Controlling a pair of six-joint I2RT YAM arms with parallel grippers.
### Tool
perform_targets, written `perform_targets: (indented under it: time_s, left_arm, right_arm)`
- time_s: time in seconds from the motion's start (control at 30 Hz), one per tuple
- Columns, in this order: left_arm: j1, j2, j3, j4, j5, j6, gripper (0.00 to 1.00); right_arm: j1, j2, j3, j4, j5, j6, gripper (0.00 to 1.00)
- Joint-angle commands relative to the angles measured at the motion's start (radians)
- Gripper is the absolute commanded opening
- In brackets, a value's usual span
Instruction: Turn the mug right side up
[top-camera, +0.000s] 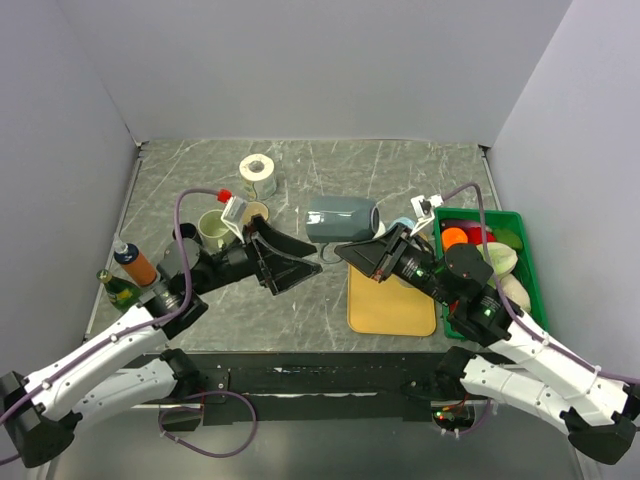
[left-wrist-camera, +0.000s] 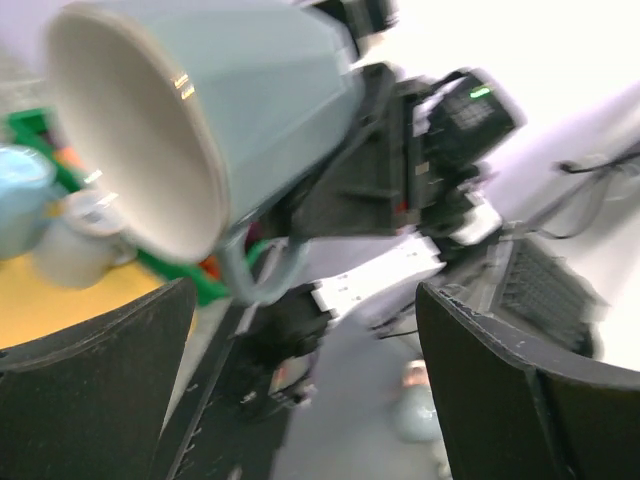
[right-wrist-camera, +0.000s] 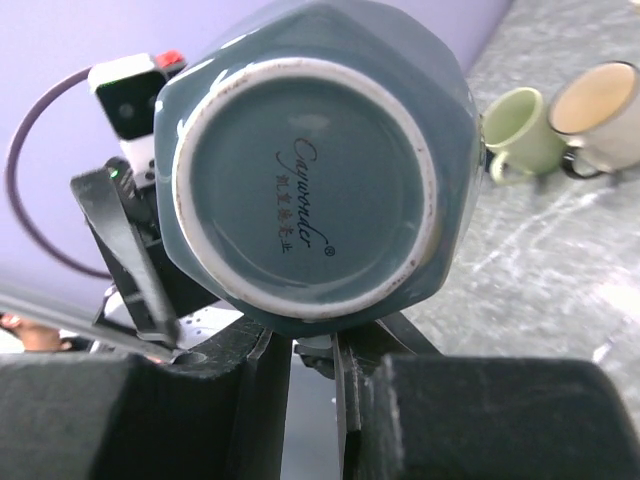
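**A:** Where's the mug (top-camera: 343, 218)?

**B:** Near table centre, off the surface, on its side. Mouth faces 9 o'clock, base faces 3–4 o'clock, handle hangs down. Right wrist cam looks square at the base.

**A:** right gripper (top-camera: 352, 252)?

**B:** Fingers pinched narrow under the mug and carrying it, apparently by the handle. The mug body hides the contact itself.

**A:** left gripper (left-wrist-camera: 305, 298)?

**B:** Spread wide, nothing in it. It sits at 9 o'clock of the mug, just short of the rim. Its cam looks into the mouth and sees bare cream glaze.

**A:** Other containers?

**B:**
- green bin (top-camera: 530, 262) at 3 o'clock holds rounded pieces: orange, red, green, off-white.
- green mug (top-camera: 213, 228) and cream mug (top-camera: 256, 212) stand upright at 10 o'clock, side by side. The cream one is tan inside, and I can't tell if that's contents.
- white cup (left-wrist-camera: 78, 250) stands upright on the yellow board (top-camera: 390, 305), around 4 o'clock. Its inside isn't visible.
- orange bottle (top-camera: 137, 267) and green bottle (top-camera: 120, 291) are at 8 o'clock, near the table edge.
- tape roll (top-camera: 258, 172) is at 11 o'clock.
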Motion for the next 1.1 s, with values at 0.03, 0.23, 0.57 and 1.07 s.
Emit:
perform_targets:
  time_s: [0.03,0.23,0.57,1.07]
  left_arm:
    - [-0.002,0.064,0.013,0.284,0.145,-0.202,0.98]
    - [-0.003,0.103,0.021,0.31,0.138,-0.25,0.92]
    - [-0.005,0.113,0.007,0.374,0.13,-0.286,0.66]
    - [-0.012,0.172,0.002,0.479,0.146,-0.362,0.14]
  right_arm:
    - [0.013,-0.028,-0.007,0.297,-0.061,-0.008,0.0]
    - [0.019,-0.03,-0.035,0.392,-0.068,0.018,0.0]
    - [0.025,-0.034,-0.061,0.44,-0.079,0.011,0.0]
    - [0.036,-0.053,-0.117,0.48,-0.062,-0.008,0.0]
